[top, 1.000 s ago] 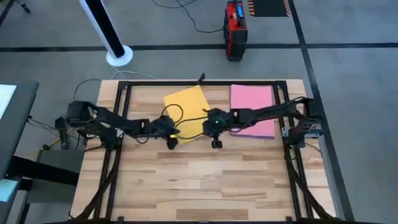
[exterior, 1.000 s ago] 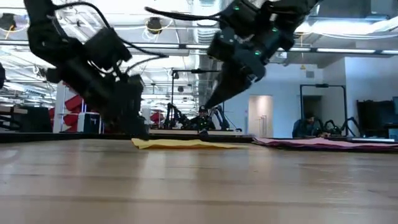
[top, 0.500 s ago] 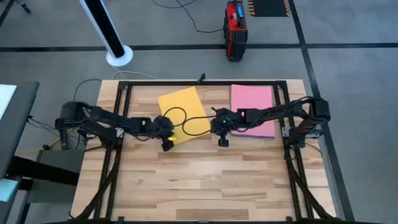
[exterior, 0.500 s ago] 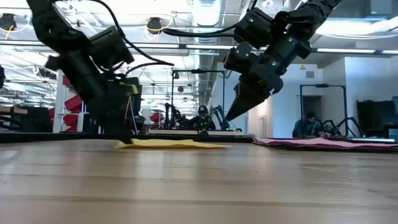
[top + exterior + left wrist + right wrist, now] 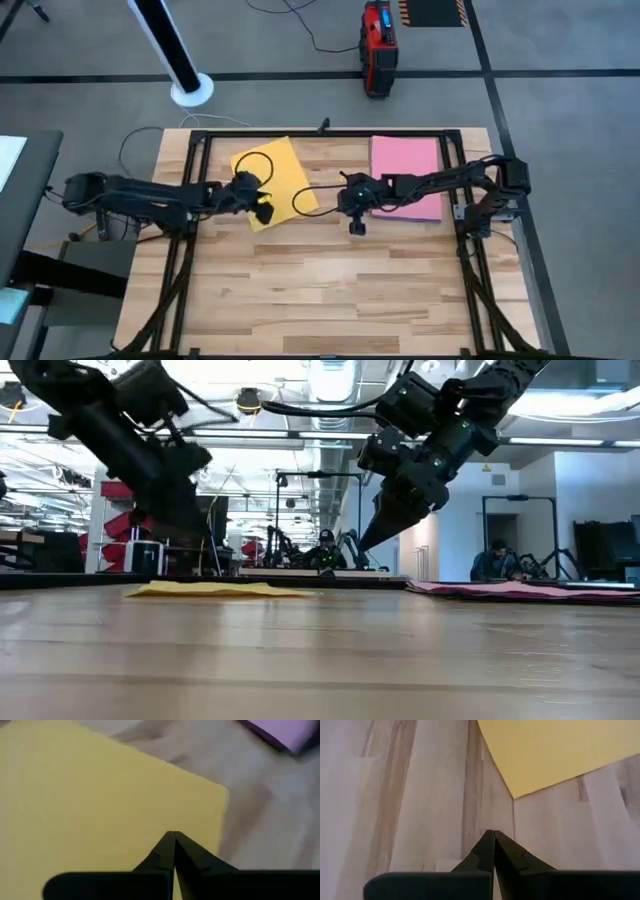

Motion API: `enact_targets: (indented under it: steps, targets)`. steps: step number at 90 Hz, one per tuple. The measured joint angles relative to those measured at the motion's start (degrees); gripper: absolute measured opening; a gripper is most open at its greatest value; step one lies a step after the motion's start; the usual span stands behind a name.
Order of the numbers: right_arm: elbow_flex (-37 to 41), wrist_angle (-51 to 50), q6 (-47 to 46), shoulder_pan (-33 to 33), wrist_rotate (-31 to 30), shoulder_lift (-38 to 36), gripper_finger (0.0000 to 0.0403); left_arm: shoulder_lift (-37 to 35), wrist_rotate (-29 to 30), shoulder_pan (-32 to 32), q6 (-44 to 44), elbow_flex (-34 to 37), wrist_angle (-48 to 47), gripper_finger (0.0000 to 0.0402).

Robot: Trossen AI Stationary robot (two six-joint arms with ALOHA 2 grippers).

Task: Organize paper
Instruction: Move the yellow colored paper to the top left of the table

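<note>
At table's 11 o'clock, left gripper [image 5: 262, 213], fingers together, is hovering above yellow rectangular paper sheet [image 5: 270, 178]; right gripper [image 5: 357, 227], fingers together, is hovering at 3 o'clock of it, partly hiding pink paper sheet [image 5: 405, 172].

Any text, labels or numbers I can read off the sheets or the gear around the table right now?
None can be read.
Yellow paper: plain, no print.
Pink paper: plain, no print.
Red device on the floor beyond the table: markings on its top too small to read.
Striped black-and-orange mat: hazard stripes only, no words visible.
</note>
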State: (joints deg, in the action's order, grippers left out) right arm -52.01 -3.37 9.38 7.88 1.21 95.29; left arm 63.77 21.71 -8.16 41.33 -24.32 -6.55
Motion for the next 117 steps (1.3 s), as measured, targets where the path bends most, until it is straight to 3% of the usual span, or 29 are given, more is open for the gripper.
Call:
enact_targets:
  steps: [11,28,45,70,94,117]
  targets:
    - [0.0,-0.04,0.09,0.16,-1.41,0.02,0.0,7.14,0.02,0.02,6.21,0.0,6.01,0.0]
    - [0.0,-0.07,0.29,1.04,-1.47,0.04,0.0,17.01,-1.04,-0.28,8.68,0.0,11.67,0.0]
    - [-0.02,-0.7,1.64,1.33,-1.54,0.07,0.0,20.35,-5.36,-0.45,2.61,-0.28,12.8,0.0]
    - [-0.02,-1.95,2.49,1.33,-1.52,0.07,0.0,15.89,-9.97,-0.27,-11.16,-0.26,4.21,0.0]
    - [-0.02,-2.41,2.65,1.33,-1.52,0.07,0.0,9.28,-4.77,-1.97,-15.46,-0.1,-9.95,0.0]
    - [-0.02,-2.42,2.65,1.33,-1.5,0.08,0.0,5.92,-3.61,-3.2,-18.8,0.11,-15.34,0.0]
